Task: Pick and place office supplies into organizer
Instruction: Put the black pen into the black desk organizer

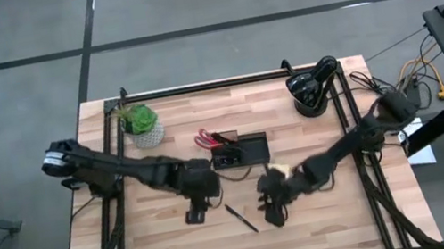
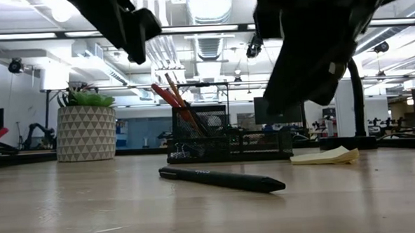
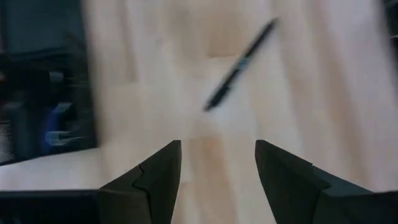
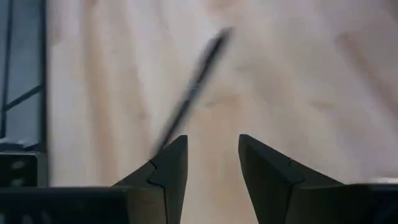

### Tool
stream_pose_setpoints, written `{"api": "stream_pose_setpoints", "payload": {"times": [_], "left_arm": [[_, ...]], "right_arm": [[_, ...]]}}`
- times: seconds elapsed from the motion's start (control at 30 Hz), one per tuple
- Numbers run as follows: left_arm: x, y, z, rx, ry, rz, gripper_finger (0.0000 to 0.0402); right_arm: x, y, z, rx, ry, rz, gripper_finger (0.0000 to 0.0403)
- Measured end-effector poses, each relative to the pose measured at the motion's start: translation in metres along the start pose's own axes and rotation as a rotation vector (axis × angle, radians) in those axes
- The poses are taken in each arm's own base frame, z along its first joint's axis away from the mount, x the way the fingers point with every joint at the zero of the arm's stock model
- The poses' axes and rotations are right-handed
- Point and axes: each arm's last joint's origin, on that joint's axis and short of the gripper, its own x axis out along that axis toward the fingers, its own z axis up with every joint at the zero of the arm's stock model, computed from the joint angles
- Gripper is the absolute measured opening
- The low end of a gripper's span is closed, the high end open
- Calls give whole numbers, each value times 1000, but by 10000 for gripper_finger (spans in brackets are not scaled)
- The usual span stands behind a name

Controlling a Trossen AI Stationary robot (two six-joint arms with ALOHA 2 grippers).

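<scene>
Hovering: right end effector (image 1: 271, 209) hung released above the pen (image 1: 241, 218), likely lining up a grasp.
Waiting: left end effector (image 1: 195, 210) released nearby.
Pen: flat on the surface (image 1: 329, 224), near the organizer (image 1: 240, 152).

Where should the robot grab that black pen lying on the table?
Probably around the middle of the pen, coming straight down from above. It lies flat on bare wood, long and thin, so the fingers should close across its narrow width, not along its length. The right gripper and the left gripper are both open and near it.
</scene>
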Motion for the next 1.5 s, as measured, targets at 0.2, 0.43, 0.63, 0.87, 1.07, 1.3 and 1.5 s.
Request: {"api": "stream_pose_setpoints", "payload": {"times": [0.2, 0.43, 0.63, 0.87, 1.07, 1.3, 1.5], "left_arm": [[10, -20, -12, 113, -7, 209, 189], [32, -34, -29, 176, -47, 182, 189], [32, -55, -37, 229, -89, 138, 189], [28, -73, -43, 209, -103, 106, 189], [25, -84, -46, 173, -122, 79, 189], [8, -82, -46, 63, -163, 15, 189], [-24, -74, -45, 36, -260, -19, 189]], "right_arm": [[7, 50, -5, -57, -60, -143, 137], [42, 80, -4, 38, 26, -357, 137], [75, 108, -7, 105, 53, -417, 137], [98, 114, -9, 96, 28, -566, 137], [106, 103, 3, 137, 58, -660, 137], [114, 91, 30, 224, 270, -515, 137], [118, 75, 48, 300, 319, -489, 137]]}}
